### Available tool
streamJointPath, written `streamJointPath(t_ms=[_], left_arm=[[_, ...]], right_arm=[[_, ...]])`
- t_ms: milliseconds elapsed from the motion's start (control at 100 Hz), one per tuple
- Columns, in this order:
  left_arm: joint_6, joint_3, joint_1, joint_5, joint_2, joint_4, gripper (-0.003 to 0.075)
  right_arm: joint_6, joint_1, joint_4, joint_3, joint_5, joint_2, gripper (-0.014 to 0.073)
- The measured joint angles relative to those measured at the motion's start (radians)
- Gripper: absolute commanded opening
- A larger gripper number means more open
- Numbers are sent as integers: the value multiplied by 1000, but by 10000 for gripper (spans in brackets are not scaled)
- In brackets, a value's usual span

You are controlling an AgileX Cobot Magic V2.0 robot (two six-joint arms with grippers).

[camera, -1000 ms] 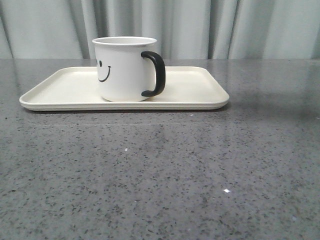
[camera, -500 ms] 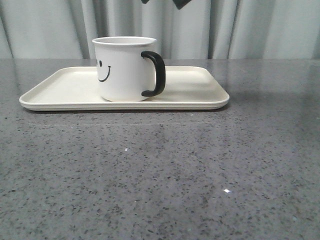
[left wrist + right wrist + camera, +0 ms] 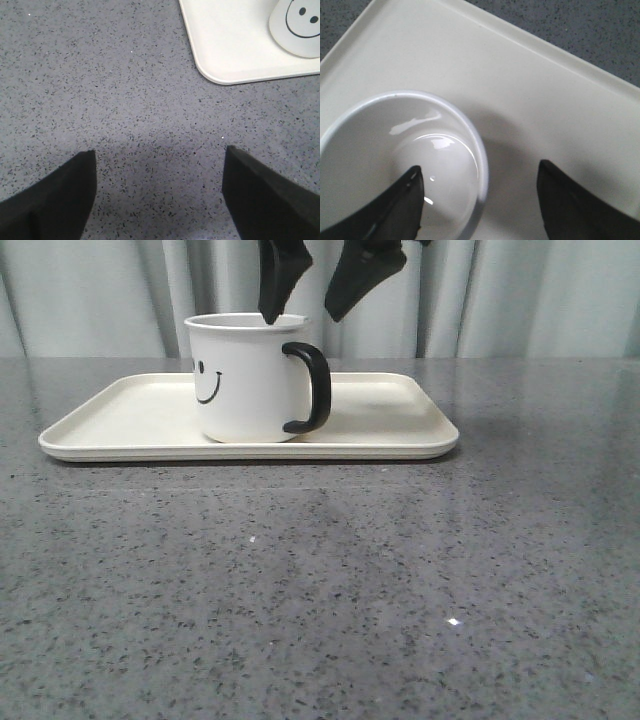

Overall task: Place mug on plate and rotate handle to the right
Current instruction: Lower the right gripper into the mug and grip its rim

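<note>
Item: mug (image 3: 250, 380), sitting on plate (image 3: 400, 430) directly below my right gripper (image 3: 312, 305); jaws spread, straddling its rim. Handle (image 3: 312, 388) is pointing right (task not yet finished).

The mug (image 3: 250, 377) is white with a black smiley face printed on its side, a glossy black handle (image 3: 311, 387), and a plain glossy white interior; the plate (image 3: 130, 415) beneath it is uniform cream, unpatterned. The table (image 3: 330, 590) around the plate is grey, speckled throughout with fine black and pale flecks, and the curtain (image 3: 520, 295) behind the plate is pale grey-green with vertical folds. The right gripper (image 3: 315, 300) above the mug and the left gripper (image 3: 157, 200) are both matte black.
</note>
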Motion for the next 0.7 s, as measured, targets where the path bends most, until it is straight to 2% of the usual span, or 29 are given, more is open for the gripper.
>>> streamJointPath(t_ms=[310, 400, 570, 700], left_arm=[[0, 0, 0, 0, 0, 0, 514], [0, 0, 0, 0, 0, 0, 514], [0, 0, 0, 0, 0, 0, 514], [0, 0, 0, 0, 0, 0, 514]], right_arm=[[12, 0, -2, -2, -2, 41, 471], [12, 0, -2, -2, -8, 41, 374], [14, 0, -2, -2, -10, 41, 113], [17, 0, -2, -2, -16, 41, -29]])
